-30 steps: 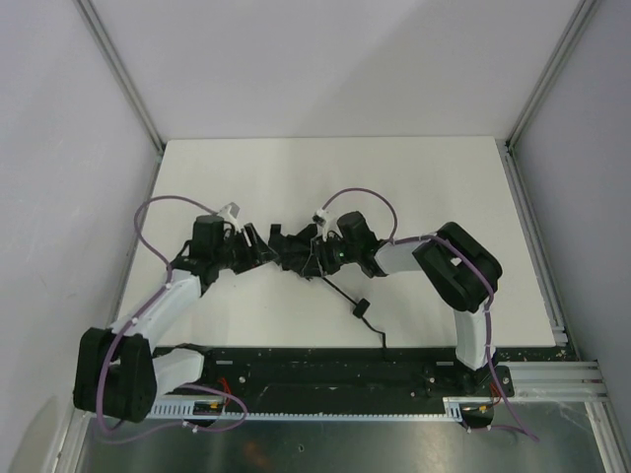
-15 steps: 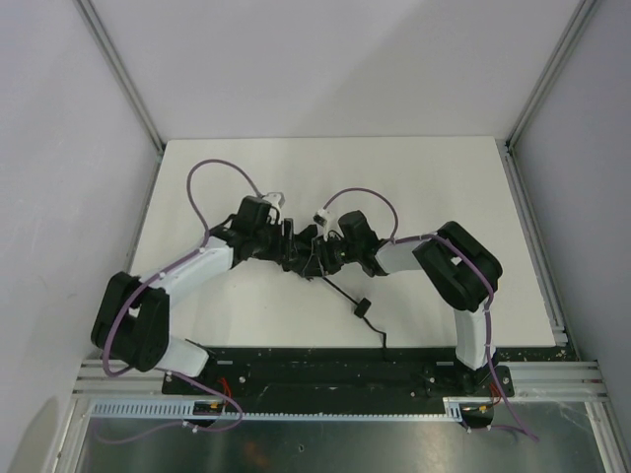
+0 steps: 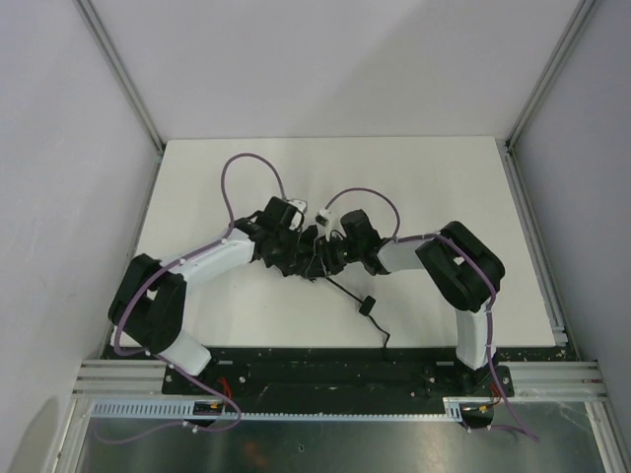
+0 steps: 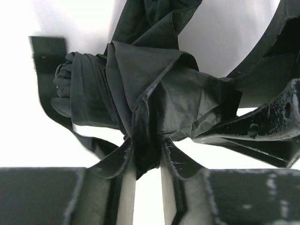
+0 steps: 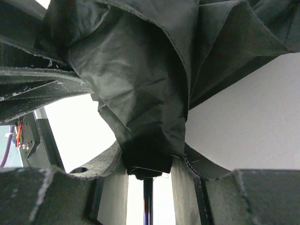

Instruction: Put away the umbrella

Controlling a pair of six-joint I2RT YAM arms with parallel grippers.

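Observation:
The black folded umbrella [image 3: 304, 259] lies bunched on the white table [image 3: 434, 187] between my two grippers, mostly hidden by them. My left gripper [image 3: 292, 250] comes in from the left and is shut on a pinch of its black fabric [image 4: 150, 89]. My right gripper [image 3: 327, 252] comes in from the right and is shut on the fabric-covered end [image 5: 140, 84]. In the left wrist view the left gripper [image 4: 147, 157] holds a fold, and the right gripper's fingers [image 4: 262, 126] show at the right. In the right wrist view the right gripper [image 5: 149, 164] clamps the bundle.
The umbrella's thin black shaft, with a small black handle and strap, runs from the fabric toward the table's near edge. A loose black strap [image 4: 47, 70] hangs off the bundle's left end. Grey walls and metal frame rails [image 3: 532, 217] surround the table.
My left arm has shifted a little right and down at the umbrella and now grips its fabric beside the right gripper. The right arm and the umbrella have hardly moved.

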